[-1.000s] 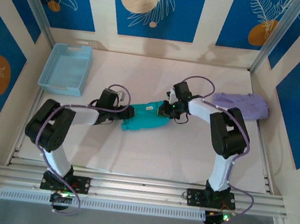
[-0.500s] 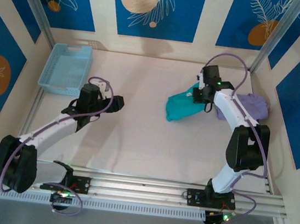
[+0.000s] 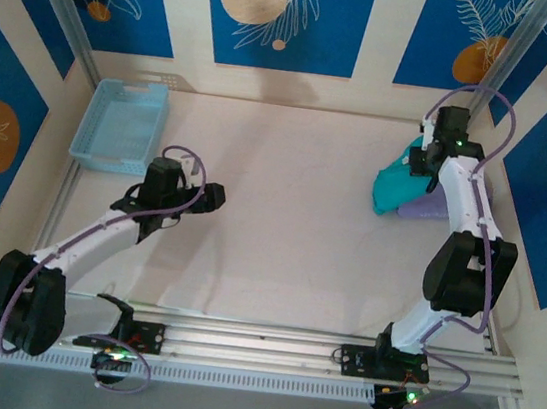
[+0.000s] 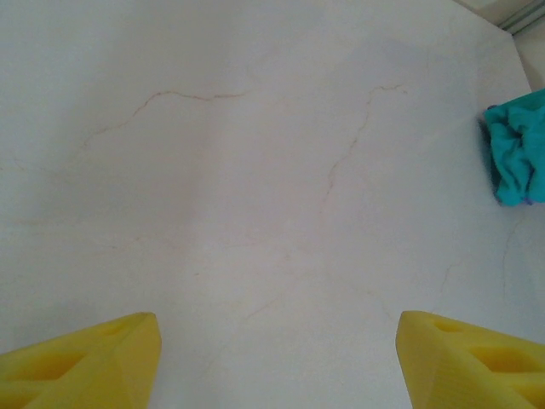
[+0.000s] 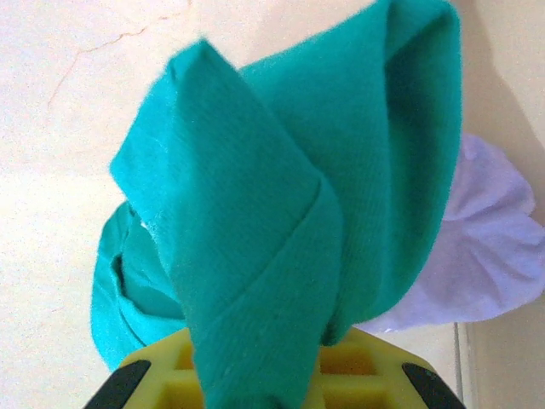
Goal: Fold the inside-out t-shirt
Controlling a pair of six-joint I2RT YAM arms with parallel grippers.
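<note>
At the far right of the bench, our right end effector (image 3: 420, 165) is clamped on one edge of the teal t-shirt (image 5: 281, 213), which hangs from the yellow pads in a thick, layered bundle. Its lower end reaches down beside a folded lavender garment (image 5: 498, 256) and overlaps it in the overhead view; we cannot tell whether the cloth rests on anything. Across the bench (image 3: 300, 158), well apart from the shirt, our left end effector (image 3: 214, 197) stands wide open over bare surface with nothing between its pads. A light blue basket (image 3: 121, 124) sits in the far left corner. We judge the folding itself largely finished: the shirt shows as a compact wad rather than a spread garment, though its layers look loose and uneven. What remains, by our reading, is to lay the bundle down on top of the lavender one, let go, and perhaps tidy the edges.
</note>
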